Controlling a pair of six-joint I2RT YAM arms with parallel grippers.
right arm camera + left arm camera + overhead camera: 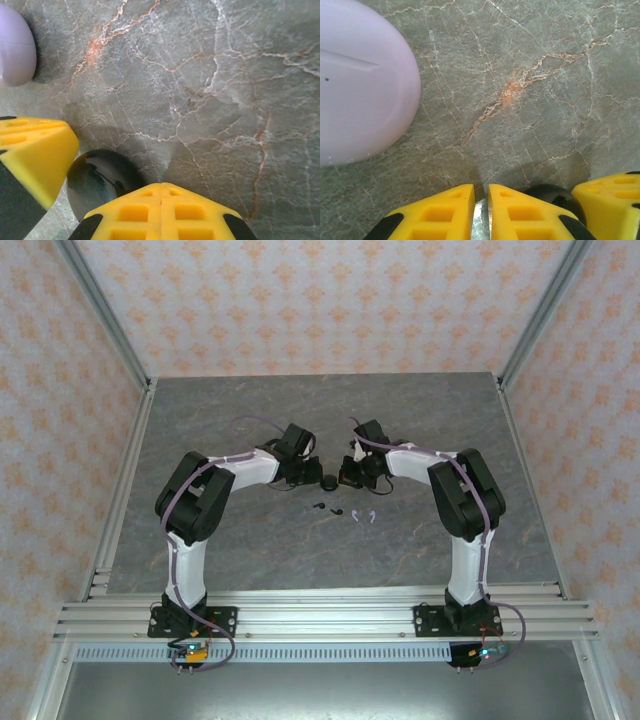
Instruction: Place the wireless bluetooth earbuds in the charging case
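Flanking black case: one slightly open, one closed pincer

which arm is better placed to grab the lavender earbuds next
Right, probably. The lavender earbuds lie on the right gripper's side of the black case; the left gripper is across the case, nearer the black earbuds. The right gripper is shut, so it must open first.

A grey marbled table fills the middle of the top view. Near its centre lies a round black case. Just below it are two black earbuds, with two lavender earbuds to their right. A round lavender case lies on the stone at the upper left of the left wrist view
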